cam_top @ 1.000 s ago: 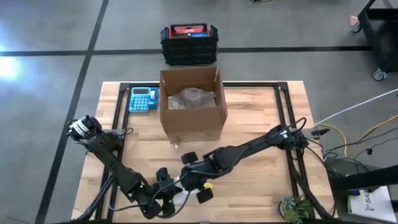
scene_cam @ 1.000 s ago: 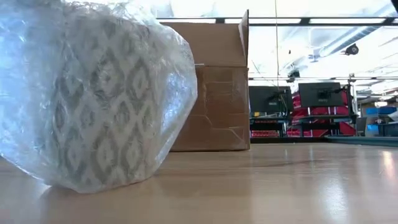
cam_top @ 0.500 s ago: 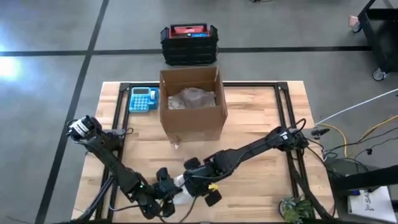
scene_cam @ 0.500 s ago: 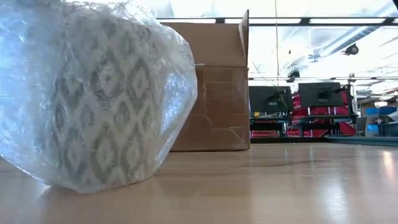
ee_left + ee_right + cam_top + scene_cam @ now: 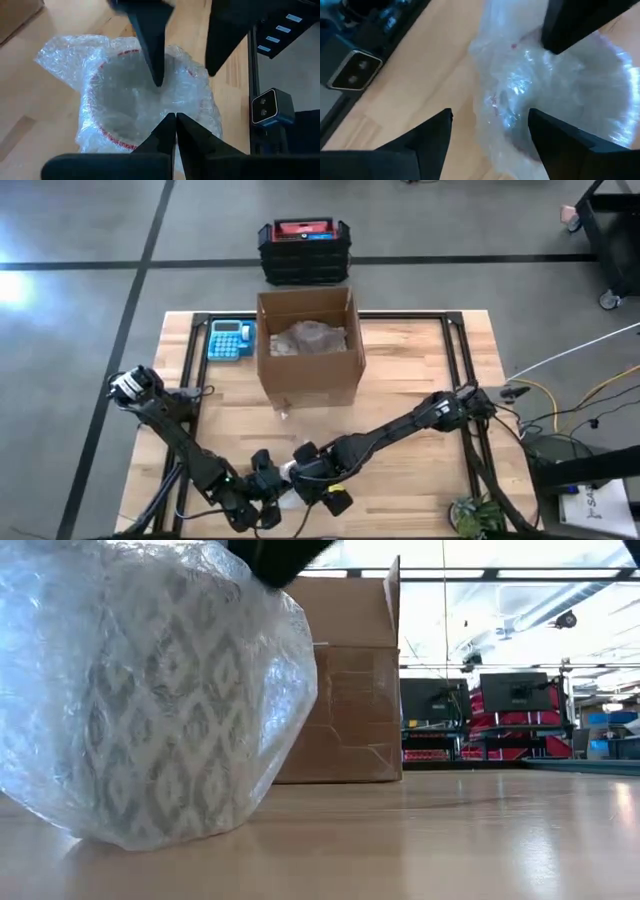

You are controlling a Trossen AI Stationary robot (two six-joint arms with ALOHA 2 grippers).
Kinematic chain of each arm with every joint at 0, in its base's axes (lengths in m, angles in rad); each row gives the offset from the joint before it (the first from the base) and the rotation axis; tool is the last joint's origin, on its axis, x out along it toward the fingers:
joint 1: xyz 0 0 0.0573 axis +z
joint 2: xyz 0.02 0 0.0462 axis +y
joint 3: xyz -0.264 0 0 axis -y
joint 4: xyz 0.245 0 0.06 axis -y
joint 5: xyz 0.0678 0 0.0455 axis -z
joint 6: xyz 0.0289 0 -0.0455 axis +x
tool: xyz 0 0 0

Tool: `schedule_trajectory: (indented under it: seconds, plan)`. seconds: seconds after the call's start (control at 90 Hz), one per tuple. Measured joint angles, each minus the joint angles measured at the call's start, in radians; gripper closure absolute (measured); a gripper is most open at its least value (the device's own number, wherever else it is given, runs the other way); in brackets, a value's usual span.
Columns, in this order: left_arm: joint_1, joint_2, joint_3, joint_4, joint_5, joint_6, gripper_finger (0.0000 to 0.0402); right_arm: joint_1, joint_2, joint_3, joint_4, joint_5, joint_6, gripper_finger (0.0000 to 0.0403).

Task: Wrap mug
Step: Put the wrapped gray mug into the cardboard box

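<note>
At the table's near edge, the closed left gripper (image 5: 175, 120) is pinching the clear bubble wrap (image 5: 55, 60) over the diamond-patterned white mug (image 5: 160, 730), while the open right gripper (image 5: 490, 130) is straddling it, risking dragging the loose wrap off.

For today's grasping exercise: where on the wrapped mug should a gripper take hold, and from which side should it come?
Probably from above, at the rim. The mug stands upright, its red-edged mouth facing up under loose bubble wrap, so one finger could press the wrap inside while the other stays outside the wall. The wide patterned body looks too broad and slippery for a side grip.
</note>
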Motion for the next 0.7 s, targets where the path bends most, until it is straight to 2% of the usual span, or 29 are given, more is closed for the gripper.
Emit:
schedule_trajectory:
  seconds: [0.156, 0.367, 0.7]
  plan:
    - [0.000, 0.000, 0.000, 0.000, 0.000, 0.000, 0.0402, 0.000, 0.013, 0.001, 0.003, 0.042, -0.003, 0.0179]
    - [0.000, 0.000, 0.000, 0.000, 0.000, 0.000, 0.0402, -0.001, 0.016, 0.000, 0.019, 0.047, -0.008, 0.0197]
    - [0.000, 0.000, 0.000, 0.000, 0.001, 0.000, 0.0402, -0.002, 0.052, -0.003, 0.058, 0.052, -0.043, 0.0202]
